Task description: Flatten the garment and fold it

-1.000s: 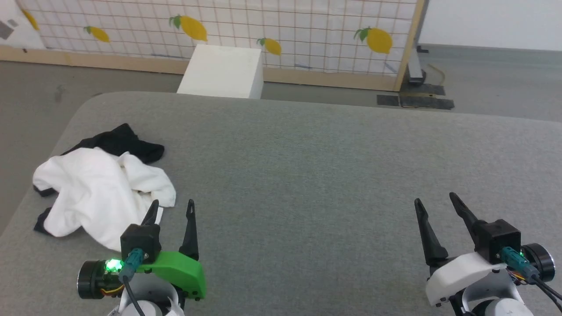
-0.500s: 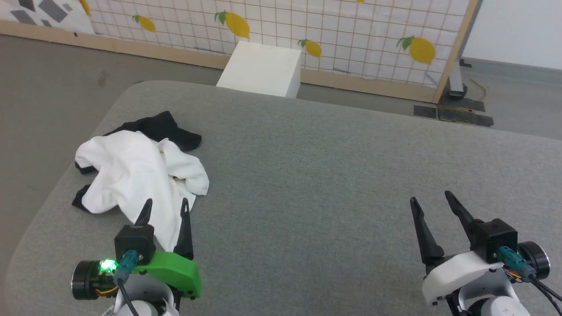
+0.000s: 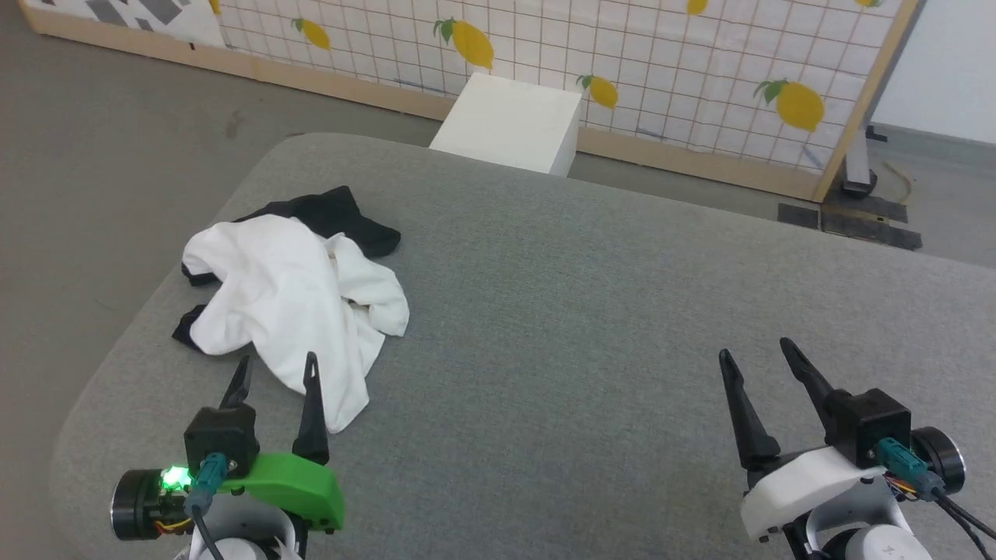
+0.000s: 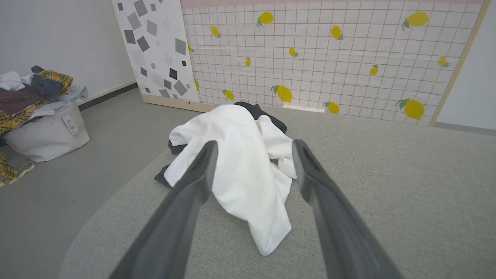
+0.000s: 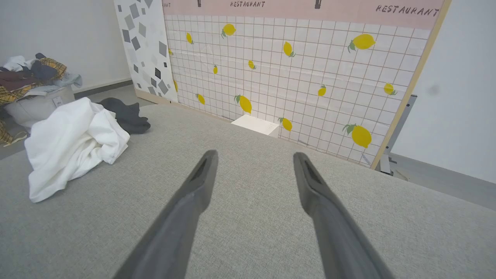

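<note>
The garment (image 3: 288, 295) lies crumpled in a heap near the left edge of the grey table, white body on top with black sleeve cloth poking out at the back and left. In the left wrist view the garment (image 4: 240, 170) sits straight ahead between my fingers. My left gripper (image 3: 276, 365) hovers open just in front of the heap's near edge, nothing held. My right gripper (image 3: 755, 350) stands open over bare table at the lower right, far from the cloth. From the right wrist view the garment (image 5: 69, 147) is off to the left.
The grey padded table (image 3: 583, 311) has a rounded far-left corner. A white box (image 3: 510, 124) stands on the floor behind it, before a lemon-print panel (image 3: 622, 54). A bin of clothes (image 4: 38, 112) sits on the floor to the left.
The head camera has turned to the left, so the whole scene has shifted right in view. Both grippers stay open and the garment lies as before.
</note>
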`<state>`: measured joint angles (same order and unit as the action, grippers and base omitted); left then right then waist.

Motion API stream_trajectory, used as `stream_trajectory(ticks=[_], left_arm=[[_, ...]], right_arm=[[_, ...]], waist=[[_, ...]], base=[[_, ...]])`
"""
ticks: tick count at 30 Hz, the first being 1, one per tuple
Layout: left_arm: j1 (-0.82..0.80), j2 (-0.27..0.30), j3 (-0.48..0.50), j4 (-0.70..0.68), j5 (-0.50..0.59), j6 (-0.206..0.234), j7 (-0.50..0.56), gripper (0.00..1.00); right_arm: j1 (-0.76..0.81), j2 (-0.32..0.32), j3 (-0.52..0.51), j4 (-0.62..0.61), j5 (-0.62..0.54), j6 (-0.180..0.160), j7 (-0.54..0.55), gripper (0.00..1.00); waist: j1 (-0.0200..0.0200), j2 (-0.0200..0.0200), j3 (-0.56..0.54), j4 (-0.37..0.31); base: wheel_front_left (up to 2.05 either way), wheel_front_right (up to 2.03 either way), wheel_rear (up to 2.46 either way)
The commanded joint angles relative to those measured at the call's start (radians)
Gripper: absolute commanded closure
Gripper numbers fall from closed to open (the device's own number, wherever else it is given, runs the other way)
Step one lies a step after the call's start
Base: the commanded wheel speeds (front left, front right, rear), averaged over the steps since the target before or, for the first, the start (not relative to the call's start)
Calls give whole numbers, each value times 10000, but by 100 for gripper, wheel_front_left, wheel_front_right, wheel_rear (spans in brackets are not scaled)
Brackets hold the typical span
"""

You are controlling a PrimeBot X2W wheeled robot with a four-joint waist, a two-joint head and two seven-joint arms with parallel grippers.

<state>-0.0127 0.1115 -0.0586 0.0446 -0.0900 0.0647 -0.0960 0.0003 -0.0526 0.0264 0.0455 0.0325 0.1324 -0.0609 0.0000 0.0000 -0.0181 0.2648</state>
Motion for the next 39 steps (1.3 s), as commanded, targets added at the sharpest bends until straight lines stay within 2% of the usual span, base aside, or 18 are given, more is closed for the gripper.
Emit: stream_trajectory(ticks=[1, 39], left_arm=[[179, 122, -39, -28, -106, 115, -100, 0], [568, 704, -427, -139, -1024, 895, -810, 0]], right_arm=[[-169, 10, 37, 47, 101, -7, -95, 0], [-443, 17, 139, 464, 381, -12, -663, 0]], waist=[[0, 0, -24, 117], [0, 0, -37, 1643]], base=[[0, 0, 0], [0, 0, 0]])
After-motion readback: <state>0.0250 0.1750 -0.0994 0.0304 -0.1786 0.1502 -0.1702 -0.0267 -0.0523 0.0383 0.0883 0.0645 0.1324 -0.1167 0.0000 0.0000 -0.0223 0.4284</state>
